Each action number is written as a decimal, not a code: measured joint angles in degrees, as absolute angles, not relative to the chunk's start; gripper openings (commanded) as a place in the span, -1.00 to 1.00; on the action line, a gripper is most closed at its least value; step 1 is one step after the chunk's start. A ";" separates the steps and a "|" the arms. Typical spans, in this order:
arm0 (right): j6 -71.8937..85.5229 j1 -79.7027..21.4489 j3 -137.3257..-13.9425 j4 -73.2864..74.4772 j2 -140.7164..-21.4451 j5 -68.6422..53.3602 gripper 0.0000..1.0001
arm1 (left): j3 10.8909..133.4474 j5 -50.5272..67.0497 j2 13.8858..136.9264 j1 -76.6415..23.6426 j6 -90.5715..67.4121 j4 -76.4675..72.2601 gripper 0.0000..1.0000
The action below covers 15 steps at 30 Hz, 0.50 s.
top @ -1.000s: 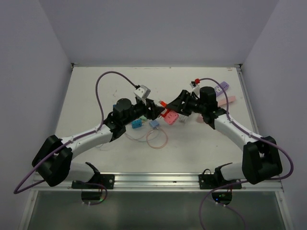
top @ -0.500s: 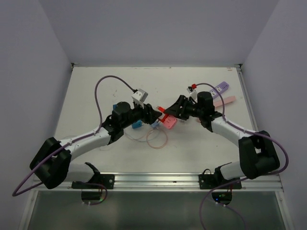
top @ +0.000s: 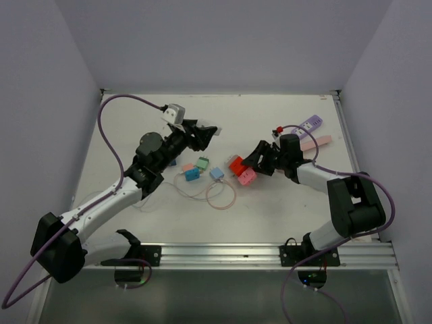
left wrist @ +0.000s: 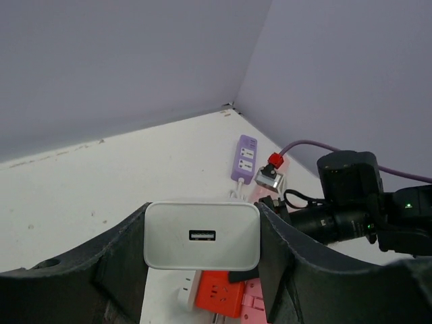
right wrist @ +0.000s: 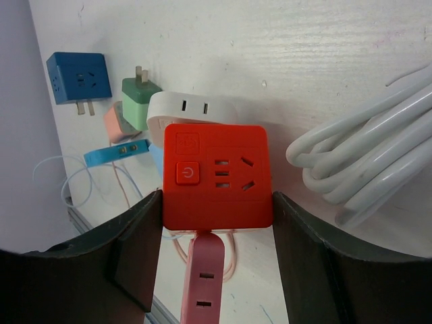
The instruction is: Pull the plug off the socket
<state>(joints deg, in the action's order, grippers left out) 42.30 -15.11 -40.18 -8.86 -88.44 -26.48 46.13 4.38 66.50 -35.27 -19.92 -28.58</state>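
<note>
My left gripper [top: 202, 133] is shut on the white USB plug [top: 209, 130] and holds it raised, apart from the socket. In the left wrist view the plug [left wrist: 202, 235] sits squarely between the fingers [left wrist: 121, 256]. My right gripper [top: 248, 160] is shut on the red socket cube [top: 235, 164], low over the table's middle. In the right wrist view the socket [right wrist: 216, 175] fills the gap between the fingers [right wrist: 138, 250], and its holes are empty. The socket also shows below the plug in the left wrist view [left wrist: 219, 295].
A pink strip [top: 246, 177] lies under the socket. Green [top: 201, 164], blue [top: 192, 175] and light blue [top: 216, 173] adapters and a thin cable loop [top: 219, 196] lie left of it. A purple power strip [top: 309, 125] lies at the back right. A coiled white cable [right wrist: 364, 162] lies beside the socket.
My left gripper has pulled up and to the back left with the white plug, away from the red socket. My right gripper stayed on the socket and moved down with it.
</note>
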 measured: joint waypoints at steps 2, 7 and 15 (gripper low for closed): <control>41.85 -15.11 -40.40 -8.60 -88.47 -26.55 -1.00 | 46.09 3.40 66.81 -34.50 -20.43 -26.50 -1.00; 39.64 -15.38 -41.36 -7.33 -88.51 -26.61 -1.00 | 46.06 -0.82 69.28 -28.93 -23.18 -19.38 -1.00; 35.81 -15.42 -42.44 -5.02 -88.31 -26.83 -1.00 | 46.06 -8.86 74.50 -21.85 -27.40 -3.57 -1.00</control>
<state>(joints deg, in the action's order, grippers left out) 35.81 -15.42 -42.44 -5.02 -88.31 -26.83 46.06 -8.86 74.50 -21.85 -27.40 -3.57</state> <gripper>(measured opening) 0.629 0.601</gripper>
